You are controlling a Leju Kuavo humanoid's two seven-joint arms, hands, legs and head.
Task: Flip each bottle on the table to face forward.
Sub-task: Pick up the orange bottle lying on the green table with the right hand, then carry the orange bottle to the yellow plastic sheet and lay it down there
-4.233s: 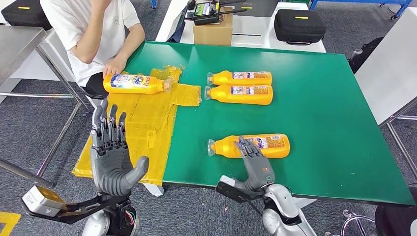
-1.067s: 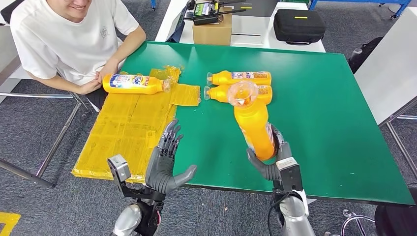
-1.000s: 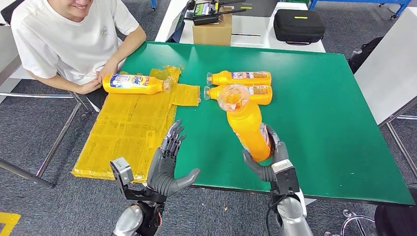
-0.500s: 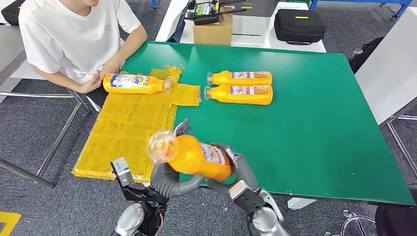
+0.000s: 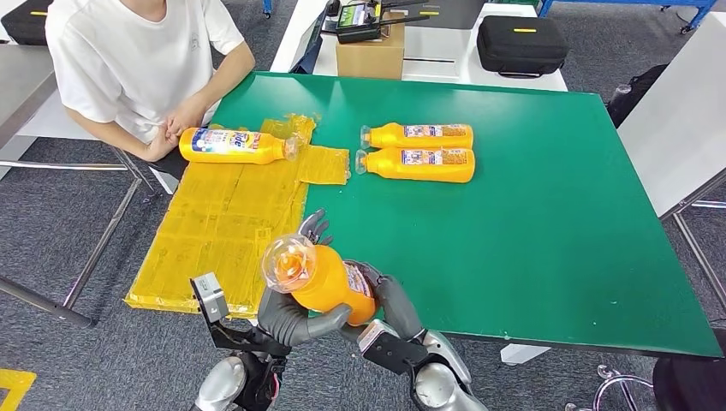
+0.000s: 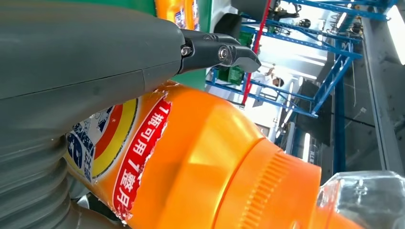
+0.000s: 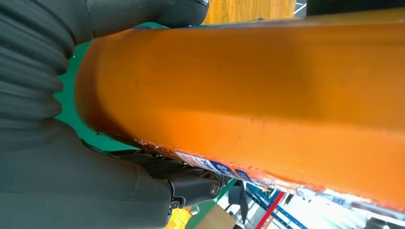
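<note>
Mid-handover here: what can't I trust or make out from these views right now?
- Held bottle, head view: its base is hidden behind both hands, and its clear cap is blurred.
- Left hand, head view: the bottle covers most of its fingers, so the contact is unclear.
- Right hand, right wrist view: the orange body blocks the fingertips.
- Two far bottles: their label print is too small to read.
</note>
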